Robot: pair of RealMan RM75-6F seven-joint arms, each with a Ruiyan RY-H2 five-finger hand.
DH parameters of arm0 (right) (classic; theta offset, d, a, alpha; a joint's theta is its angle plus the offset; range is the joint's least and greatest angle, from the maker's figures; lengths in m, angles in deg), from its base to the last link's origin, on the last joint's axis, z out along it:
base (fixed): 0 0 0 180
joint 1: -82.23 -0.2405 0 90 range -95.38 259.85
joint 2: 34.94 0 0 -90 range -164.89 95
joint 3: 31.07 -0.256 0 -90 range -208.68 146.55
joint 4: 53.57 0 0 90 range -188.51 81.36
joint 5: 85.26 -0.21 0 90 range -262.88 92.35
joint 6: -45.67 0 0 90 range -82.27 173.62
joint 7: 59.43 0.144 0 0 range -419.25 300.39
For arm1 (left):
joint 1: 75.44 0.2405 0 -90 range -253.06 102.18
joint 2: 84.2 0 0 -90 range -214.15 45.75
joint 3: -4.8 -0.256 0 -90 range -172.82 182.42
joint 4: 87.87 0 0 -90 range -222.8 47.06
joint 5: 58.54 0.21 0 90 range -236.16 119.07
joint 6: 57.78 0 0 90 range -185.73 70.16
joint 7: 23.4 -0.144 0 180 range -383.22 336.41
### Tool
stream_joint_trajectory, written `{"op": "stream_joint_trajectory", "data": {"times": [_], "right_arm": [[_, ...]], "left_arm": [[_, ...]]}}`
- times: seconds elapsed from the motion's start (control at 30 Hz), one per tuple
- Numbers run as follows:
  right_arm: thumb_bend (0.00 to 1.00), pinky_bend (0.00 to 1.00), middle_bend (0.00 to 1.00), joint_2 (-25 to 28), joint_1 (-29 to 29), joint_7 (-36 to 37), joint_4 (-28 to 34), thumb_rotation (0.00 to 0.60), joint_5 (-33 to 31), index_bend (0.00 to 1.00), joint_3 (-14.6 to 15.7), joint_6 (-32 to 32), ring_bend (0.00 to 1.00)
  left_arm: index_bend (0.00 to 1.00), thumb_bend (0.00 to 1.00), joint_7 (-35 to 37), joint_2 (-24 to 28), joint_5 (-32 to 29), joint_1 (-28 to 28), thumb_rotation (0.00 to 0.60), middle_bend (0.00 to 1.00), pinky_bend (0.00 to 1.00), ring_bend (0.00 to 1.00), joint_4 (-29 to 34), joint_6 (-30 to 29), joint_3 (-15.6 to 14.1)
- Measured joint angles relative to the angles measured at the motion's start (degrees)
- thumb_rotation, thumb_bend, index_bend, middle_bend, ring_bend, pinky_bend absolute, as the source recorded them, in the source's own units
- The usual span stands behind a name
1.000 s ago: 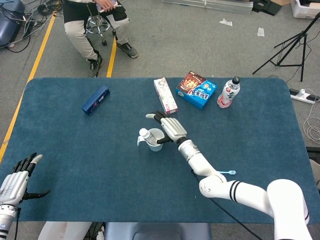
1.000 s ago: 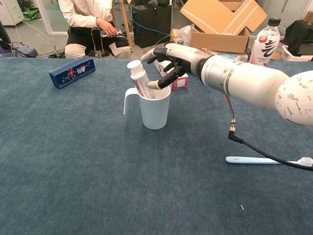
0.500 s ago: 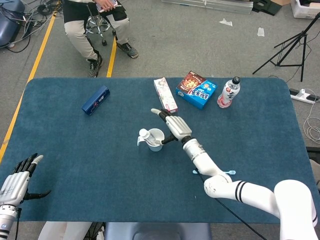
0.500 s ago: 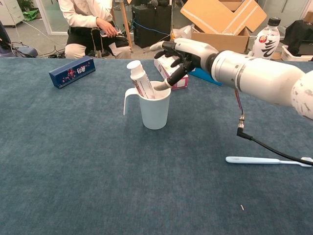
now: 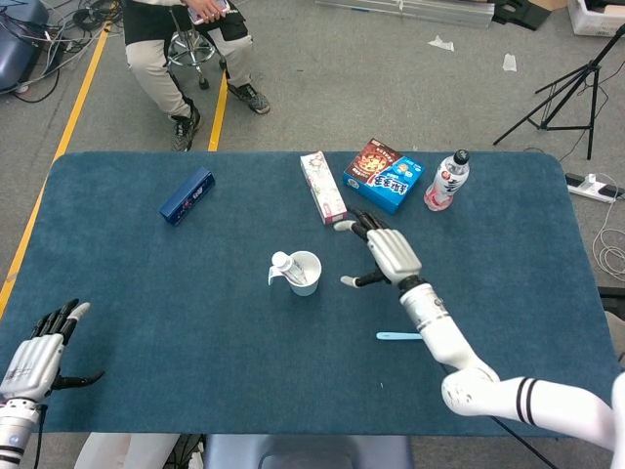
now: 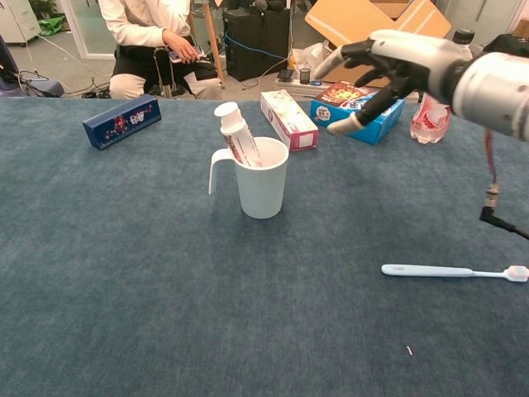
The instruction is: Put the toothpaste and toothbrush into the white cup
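The white cup (image 5: 304,273) (image 6: 262,179) stands upright near the table's middle, handle to its left. The toothpaste tube (image 6: 234,132) (image 5: 284,264) leans inside it, cap end up and out to the left. A light blue toothbrush (image 6: 450,271) (image 5: 398,336) lies flat on the cloth to the right of the cup. My right hand (image 5: 385,252) (image 6: 395,70) hovers open to the right of the cup, fingers spread, holding nothing. My left hand (image 5: 37,353) hovers open at the near left corner, far from everything.
A pink box (image 5: 322,186) (image 6: 288,119), a blue snack box (image 5: 384,176) (image 6: 354,107) and a bottle (image 5: 446,181) stand at the table's back. A dark blue box (image 5: 187,195) (image 6: 121,121) lies back left. A seated person (image 5: 186,39) is behind the table.
My right hand has let go of the toothpaste, which stays in the cup, and has drawn away to the right and upward. The left hand has barely moved.
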Motion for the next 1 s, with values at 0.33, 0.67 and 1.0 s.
{"op": "stream_joint_trajectory", "data": {"times": [0.33,0.67,1.0], "right_arm": [[0.05,0.15,0.07,9.45,12.34,-12.8,12.75,0.6,-0.24,0.44,10.85,14.32,0.0],[0.07,0.15,0.07,6.83,18.24,-13.04,10.36,0.6,3.58,0.46,16.51,15.44,0.0],[0.12,0.15,0.07,3.14,19.96,-12.41,5.97,0.6,3.59,0.48,17.19,12.54,0.0]], "left_arm": [[0.04,0.0,-1.84,-2.02,-0.49,-0.77,0.6,0.0,0.0,0.0,0.18,0.69,0.03],[0.04,0.0,-1.62,-2.47,-0.85,-0.91,0.6,0.0,0.0,0.0,-0.27,0.96,-0.04],[0.04,0.0,-0.27,-2.11,-0.77,-0.52,0.6,0.0,0.0,0.0,-0.92,0.84,-0.29]]}}
